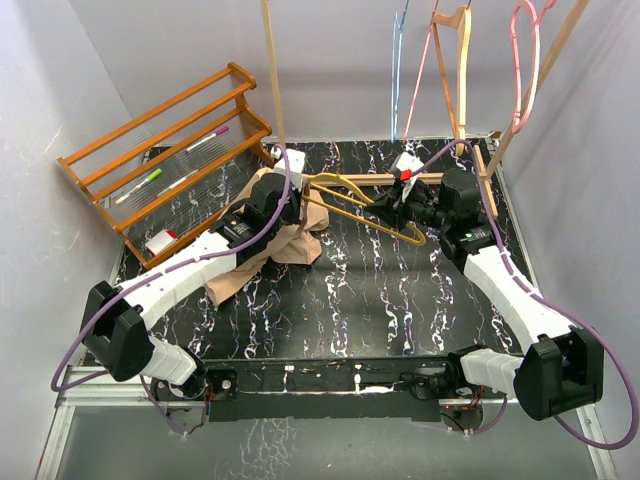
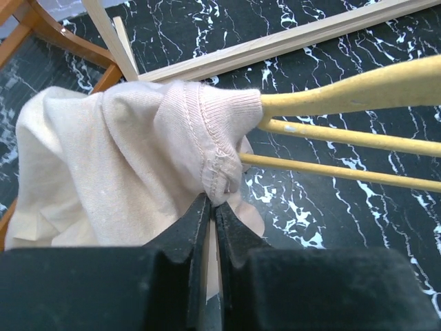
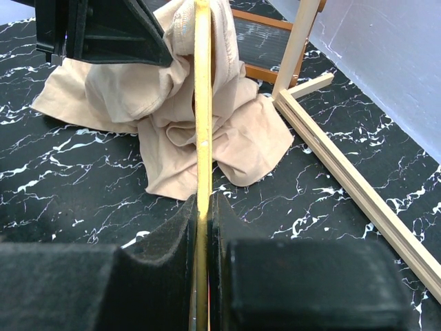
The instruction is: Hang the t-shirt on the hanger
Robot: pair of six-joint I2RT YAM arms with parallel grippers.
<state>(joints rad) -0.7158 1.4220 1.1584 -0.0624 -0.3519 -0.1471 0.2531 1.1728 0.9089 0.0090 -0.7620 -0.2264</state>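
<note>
The tan t-shirt (image 1: 272,235) lies bunched at the table's back left. Its ribbed collar (image 2: 213,131) is pulled over one end of the mustard-yellow hanger (image 1: 370,205). My left gripper (image 1: 298,205) is shut on the collar's edge (image 2: 220,186), just left of the hanger's arms (image 2: 344,93). My right gripper (image 1: 400,208) is shut on the hanger's bar (image 3: 202,103) and holds it off the table. In the right wrist view the shirt (image 3: 172,131) hangs from the hanger's far end, with the left gripper (image 3: 103,31) beside it.
A wooden rack (image 1: 160,150) with pens stands at back left. A light wooden frame (image 1: 400,180) lies along the back edge, with uprights carrying blue (image 1: 398,60), wooden (image 1: 462,60) and pink hangers (image 1: 525,70). Grey walls enclose the table.
</note>
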